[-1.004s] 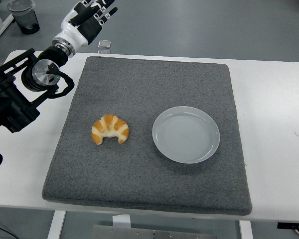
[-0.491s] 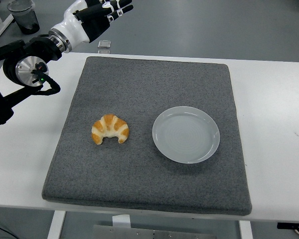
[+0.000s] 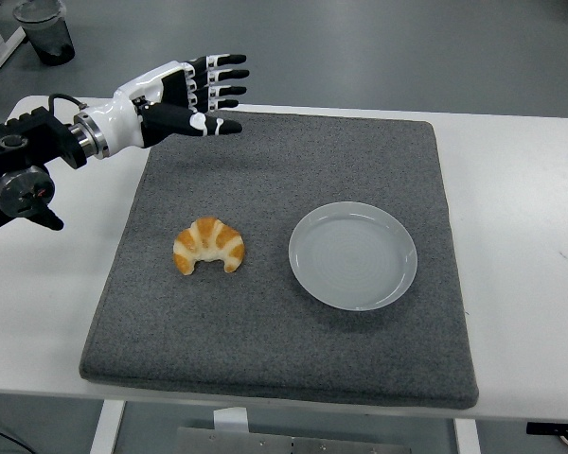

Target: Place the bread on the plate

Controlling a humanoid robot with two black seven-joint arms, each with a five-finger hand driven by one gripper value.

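One arm is all we have working here, and we see the left hand (image 3: 191, 95) has swung down and forward since a moment ago: it was raised up near the top left corner beyond the table, and now it reaches out level over the far left corner of the grey mat (image 3: 265, 350). We see its fingers (image 3: 225, 74) stretched out straight and spread, thumb extended below them, holding nothing. We find the bread (image 3: 208, 246), a croissant, exactly where it lay before, on the left half of the mat, well apart from the hand. We see the plate (image 3: 353, 255) unmoved just to its right, bare, on the grey mat.
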